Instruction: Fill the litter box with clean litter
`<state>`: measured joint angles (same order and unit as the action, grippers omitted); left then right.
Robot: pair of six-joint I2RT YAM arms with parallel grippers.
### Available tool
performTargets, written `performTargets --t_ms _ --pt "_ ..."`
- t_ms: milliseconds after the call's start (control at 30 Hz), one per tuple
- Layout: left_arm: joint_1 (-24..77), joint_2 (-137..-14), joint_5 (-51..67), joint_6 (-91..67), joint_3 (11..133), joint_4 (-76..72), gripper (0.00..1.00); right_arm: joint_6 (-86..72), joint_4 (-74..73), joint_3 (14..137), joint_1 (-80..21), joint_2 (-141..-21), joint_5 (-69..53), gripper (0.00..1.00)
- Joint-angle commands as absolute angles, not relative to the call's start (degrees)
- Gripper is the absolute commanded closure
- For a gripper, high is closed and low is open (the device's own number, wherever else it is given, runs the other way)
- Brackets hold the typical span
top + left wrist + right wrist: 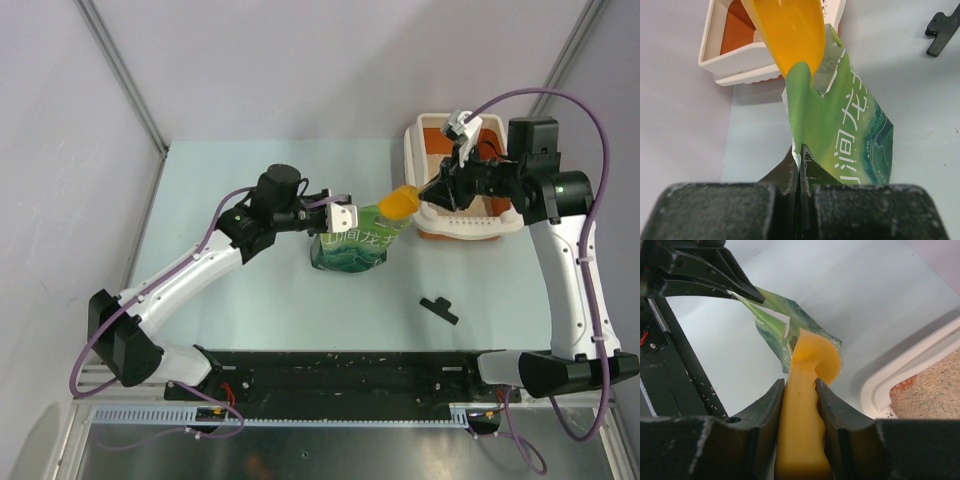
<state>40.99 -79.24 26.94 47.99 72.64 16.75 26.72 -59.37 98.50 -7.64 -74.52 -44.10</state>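
Left claw [799,156]: clenched on green bag [850,130].
Right claw [800,390]: grasping scoop [805,440].
Risk: my scoop drags the bag over, spilling short of the litter box [470,228].

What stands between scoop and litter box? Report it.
Nothing visible. The scoop, in the right end effector, is at the mouth of the green bag, beside the litter box; only its rim lies between.

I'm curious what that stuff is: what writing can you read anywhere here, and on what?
"涧龙": large white characters on the green bag; the characters next to them are cut off or folded away.
Small print beside them on the bag: too small to read.
Scoop and litter box: no writing visible.
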Motion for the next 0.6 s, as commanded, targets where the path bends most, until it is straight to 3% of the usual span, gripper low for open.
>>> performTargets --t_ms 0,300,567 --pt "41.3 -78.6 26.8 47.0 75.7 12.9 1.00 32.4 -67.5 105.7 -9.3 -73.9 -43.1 1.00" --pt "41.3 -78.2 26.3 46.4 76.1 13.1 1.00 36.1 -68.1 99.8 -11.7 -73.3 -39.0 1.00" --pt "41.3 -77.3 28.0 45.8 75.6 13.1 1.00 31.0 -60.0 99.8 -15.5 -76.6 -30.9 1.00"
